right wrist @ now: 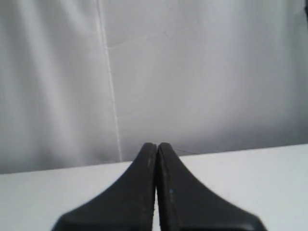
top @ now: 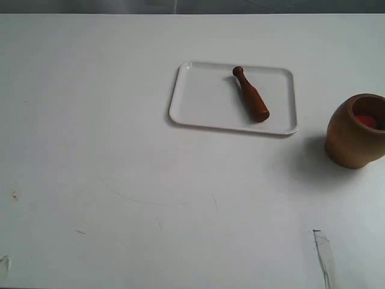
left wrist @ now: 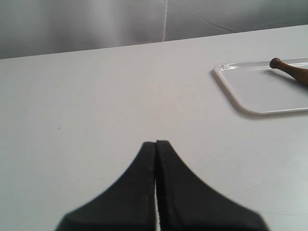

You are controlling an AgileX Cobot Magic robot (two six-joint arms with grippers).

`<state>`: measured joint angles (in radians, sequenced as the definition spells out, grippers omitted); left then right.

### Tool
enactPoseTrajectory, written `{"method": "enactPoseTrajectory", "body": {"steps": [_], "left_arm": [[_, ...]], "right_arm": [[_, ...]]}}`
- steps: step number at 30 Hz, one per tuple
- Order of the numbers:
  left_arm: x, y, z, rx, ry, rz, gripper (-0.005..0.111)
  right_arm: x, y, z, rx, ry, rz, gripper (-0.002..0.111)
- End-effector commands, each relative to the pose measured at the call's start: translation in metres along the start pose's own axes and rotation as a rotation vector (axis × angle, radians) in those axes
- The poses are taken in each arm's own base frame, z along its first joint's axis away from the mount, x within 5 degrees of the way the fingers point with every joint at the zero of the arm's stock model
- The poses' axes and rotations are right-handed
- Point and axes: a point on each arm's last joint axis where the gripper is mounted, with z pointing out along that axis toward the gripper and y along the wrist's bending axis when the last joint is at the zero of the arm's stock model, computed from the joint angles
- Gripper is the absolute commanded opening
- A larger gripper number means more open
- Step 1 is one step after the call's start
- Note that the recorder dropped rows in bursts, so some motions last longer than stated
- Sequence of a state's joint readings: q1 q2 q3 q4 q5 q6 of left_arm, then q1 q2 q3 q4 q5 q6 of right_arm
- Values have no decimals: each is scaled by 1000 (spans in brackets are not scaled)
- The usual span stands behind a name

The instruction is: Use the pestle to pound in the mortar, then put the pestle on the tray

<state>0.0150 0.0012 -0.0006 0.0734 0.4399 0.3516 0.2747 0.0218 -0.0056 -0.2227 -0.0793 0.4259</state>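
White tabletop (top: 120, 180), matte and faintly scuffed, fills my exterior view, with a pale creased backdrop (right wrist: 192, 72) behind it in the right wrist view. On it, toward the far side, lies the tray (top: 198, 102), a flat, glossy white rectangle with rounded corners and a low rim. Well apart from it, at the right edge of the view, stands the mortar (top: 352, 141), an upright, barrel-shaped cup of smooth light-brown wood with something red (top: 365, 120) showing in its wide mouth. The pestle (top: 251, 95) lies flat inside the tray's right half. It is a polished reddish-brown club with its small knob pointing to the far rim and its thick end toward the near rim.

Neither arm shows in the exterior view. The left gripper (left wrist: 156, 144) hangs over bare table with its black jaws pressed together on nothing, and the right gripper (right wrist: 157, 145) is likewise closed and empty.

I cannot tell whether pounding is done. If it is not, I judge the next move to be opening a gripper, descending over the tray and pinching the pestle's thick body.
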Motion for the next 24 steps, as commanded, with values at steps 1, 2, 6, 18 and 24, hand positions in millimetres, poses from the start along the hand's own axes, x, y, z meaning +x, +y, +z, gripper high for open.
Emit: {"method": "enactPoseTrajectory", "body": {"steps": [1, 2, 6, 18, 24], "left_arm": [[0, -1, 0, 8, -7, -12, 0], [0, -1, 0, 8, -7, -12, 0], [0, -1, 0, 8, -7, -12, 0], [0, -1, 0, 8, -7, -12, 0], [0, -1, 0, 8, -7, -12, 0]], "right_arm": [[15, -10, -3, 115, 145, -102, 0], [18, -12, -4, 130, 181, -118, 0], [19, -12, -5, 136, 202, -135, 0], [22, -6, -4, 48, 233, -275, 0], [22, -8, -4, 79, 226, -160, 0]]}}
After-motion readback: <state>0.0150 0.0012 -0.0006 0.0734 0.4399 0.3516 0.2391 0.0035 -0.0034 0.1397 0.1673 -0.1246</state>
